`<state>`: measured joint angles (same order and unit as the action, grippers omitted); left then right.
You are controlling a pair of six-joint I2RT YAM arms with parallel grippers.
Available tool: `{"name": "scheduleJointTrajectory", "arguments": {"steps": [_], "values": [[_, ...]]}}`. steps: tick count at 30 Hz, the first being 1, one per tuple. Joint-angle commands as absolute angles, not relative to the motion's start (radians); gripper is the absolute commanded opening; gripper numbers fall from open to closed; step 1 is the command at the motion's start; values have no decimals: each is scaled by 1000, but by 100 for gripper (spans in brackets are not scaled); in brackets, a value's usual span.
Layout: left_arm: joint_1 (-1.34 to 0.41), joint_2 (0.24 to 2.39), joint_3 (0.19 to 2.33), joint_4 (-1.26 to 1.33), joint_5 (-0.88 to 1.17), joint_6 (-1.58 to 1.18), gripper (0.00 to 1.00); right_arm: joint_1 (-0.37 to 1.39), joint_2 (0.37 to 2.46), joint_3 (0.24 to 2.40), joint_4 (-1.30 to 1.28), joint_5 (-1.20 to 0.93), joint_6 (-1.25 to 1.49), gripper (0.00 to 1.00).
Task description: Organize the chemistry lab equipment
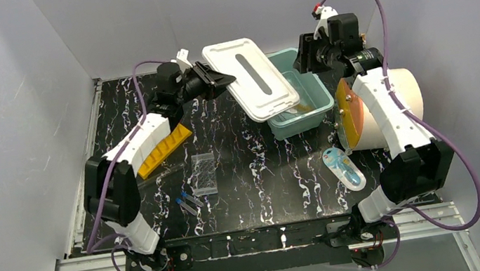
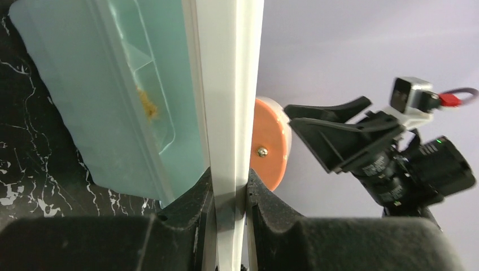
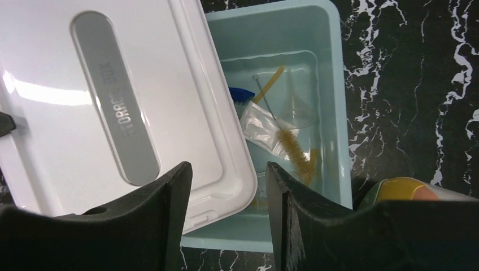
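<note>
My left gripper (image 1: 219, 80) is shut on the edge of a white box lid (image 1: 254, 77) and holds it tilted over the left part of a teal bin (image 1: 300, 102). In the left wrist view the lid's rim (image 2: 226, 84) is pinched between my fingers (image 2: 230, 189). My right gripper (image 1: 307, 55) is open and empty above the bin (image 3: 333, 113), which holds a bottle brush (image 3: 294, 147), amber tubing (image 3: 270, 83) and a clear bag. A yellow-orange rack (image 1: 165, 149), clear well plate (image 1: 205, 172) and blue-capped tubes (image 1: 188, 203) lie on the table at left. No beaker or forceps in view.
A large white roll with an orange end face (image 1: 379, 109) stands right of the bin, under my right arm. A blue packaged item (image 1: 343, 167) lies in front of it. White walls enclose the black marbled table on three sides.
</note>
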<state>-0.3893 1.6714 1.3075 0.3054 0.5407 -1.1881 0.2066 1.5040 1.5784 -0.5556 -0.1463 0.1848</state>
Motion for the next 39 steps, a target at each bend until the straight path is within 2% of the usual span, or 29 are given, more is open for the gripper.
{"name": "scheduleJointTrajectory", "arguments": {"steps": [1, 10, 17, 30, 39], "values": [[-401, 1717, 1387, 425, 613, -1262, 0, 201, 1514, 1630, -544, -42, 142, 60], [-422, 1872, 1402, 614, 686, -1401, 0, 202, 1542, 1623, -546, 29, 123, 61], [-433, 1906, 1393, 567, 727, -1391, 0, 202, 1559, 1600, -555, 45, 117, 62], [-432, 1980, 1491, 298, 744, -1257, 32, 202, 1587, 1596, -563, 65, 107, 63], [-453, 2063, 1625, 182, 749, -1153, 37, 202, 1638, 1573, -555, 68, 60, 67]]}}
